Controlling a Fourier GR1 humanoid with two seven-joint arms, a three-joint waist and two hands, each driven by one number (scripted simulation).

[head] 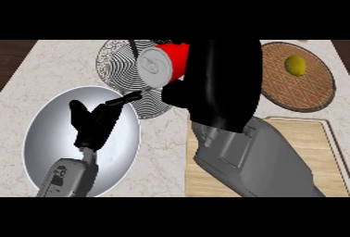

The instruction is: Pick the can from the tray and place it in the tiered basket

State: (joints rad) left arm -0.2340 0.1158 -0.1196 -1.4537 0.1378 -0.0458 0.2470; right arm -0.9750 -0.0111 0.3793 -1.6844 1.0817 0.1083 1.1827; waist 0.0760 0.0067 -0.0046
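A red can [164, 64] with a silver lid hangs tilted above the wire tiered basket [116, 60] at the back. My right hand [219, 78] is shut on it and hides much of the can's body. The wooden tray [321, 139] lies at the lower right, under my right forearm. My left hand [96, 120] rests open over the silver plate, fingers pointing up toward the basket.
A large silver plate [48, 134] lies at the left. A round woven mat [308, 92] at the back right carries a yellow lemon [295, 65]. The counter's left edge borders dark wood.
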